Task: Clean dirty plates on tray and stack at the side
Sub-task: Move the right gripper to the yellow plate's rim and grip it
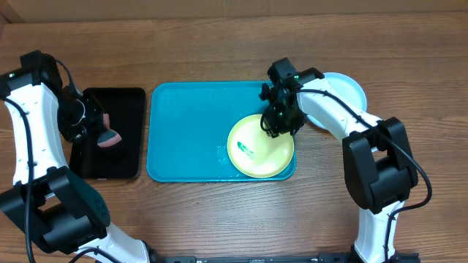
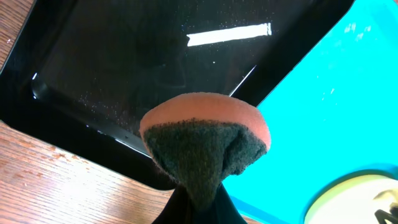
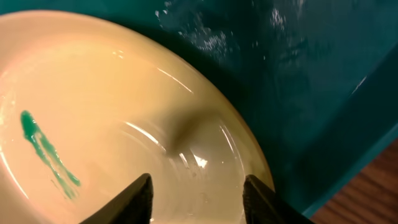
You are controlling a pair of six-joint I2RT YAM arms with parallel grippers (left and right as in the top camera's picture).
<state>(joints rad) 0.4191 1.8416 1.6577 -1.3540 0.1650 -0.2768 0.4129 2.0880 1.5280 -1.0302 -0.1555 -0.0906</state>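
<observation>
The pale yellow plate (image 1: 260, 147) with a teal smear (image 1: 245, 152) lies in the right front corner of the turquoise tray (image 1: 190, 131). My right gripper (image 1: 276, 126) is open just above the plate's far rim; the right wrist view shows the plate (image 3: 112, 124), its smear (image 3: 46, 155) and my open fingers (image 3: 199, 193) over it. A light blue plate (image 1: 349, 88) rests on the table right of the tray, partly hidden by my right arm. My left gripper (image 1: 95, 128) is shut on a sponge (image 1: 110, 139), orange-backed with a dark scrub face (image 2: 202, 146).
A black rectangular tray (image 1: 113, 164) lies left of the turquoise tray, under the sponge; it also shows in the left wrist view (image 2: 124, 62). Wet streaks mark the turquoise tray floor (image 3: 205, 37). Bare wooden table surrounds both trays.
</observation>
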